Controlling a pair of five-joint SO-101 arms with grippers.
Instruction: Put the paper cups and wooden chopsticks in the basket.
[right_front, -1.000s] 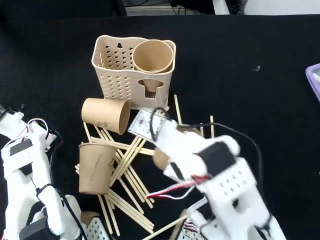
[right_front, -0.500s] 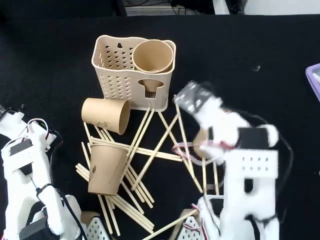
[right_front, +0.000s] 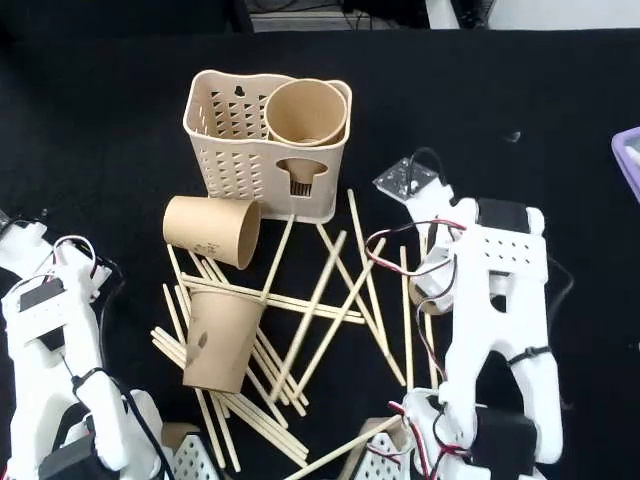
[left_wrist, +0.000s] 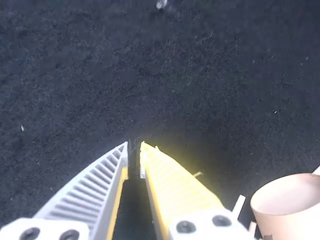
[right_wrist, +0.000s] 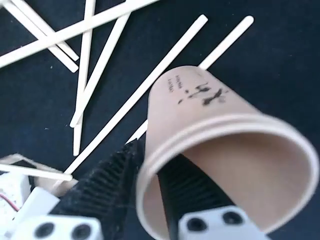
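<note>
Left gripper (left_wrist: 134, 146) shut, empty, over bare worktop (left_wrist: 75, 75). Basket (right_front: 225, 150) has a free half. To its right, right gripper (right_wrist: 150, 155) pinches a cup (right_wrist: 210, 120) by the rim, so we'd lift clear of the chopsticks (right_front: 330, 300), then lower it in upright.

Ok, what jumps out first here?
The right gripper pinches a paper cup by its rim, one finger inside, above scattered chopsticks. Farther back, the basket holds a second cup; a third cup and a fourth cup lie on their sides in front of it.
</note>
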